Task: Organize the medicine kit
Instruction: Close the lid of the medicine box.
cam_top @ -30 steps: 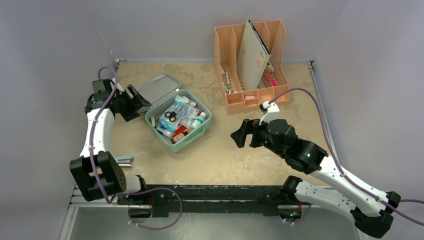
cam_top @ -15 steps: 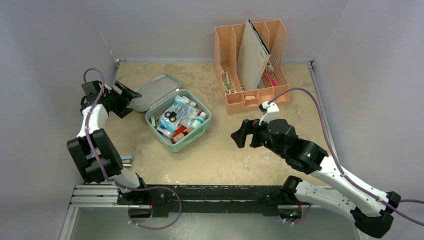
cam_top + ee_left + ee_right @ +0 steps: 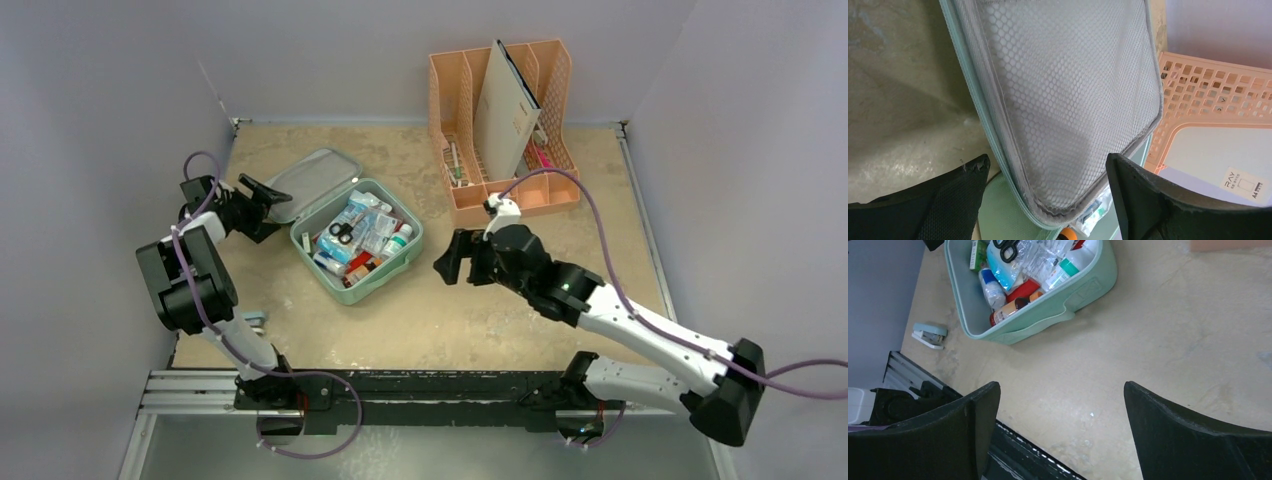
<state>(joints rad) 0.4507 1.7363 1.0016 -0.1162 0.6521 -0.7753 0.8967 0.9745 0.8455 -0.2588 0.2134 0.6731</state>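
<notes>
The left claw (image 3: 258, 197) gapes wide and empty at the left edge of the open lid (image 3: 318, 178), whose grey mesh lining fills the left wrist view. A second ago the claw stood narrower. The right claw (image 3: 453, 262), also wide and empty, hovers just right of the mint-green medicine kit (image 3: 388, 272), nearer than before. The kit sits unmoved on the surface (image 3: 480, 320), packed with bottles and scissors (image 3: 340, 232). A peach file organizer (image 3: 505, 203) stands behind.
</notes>
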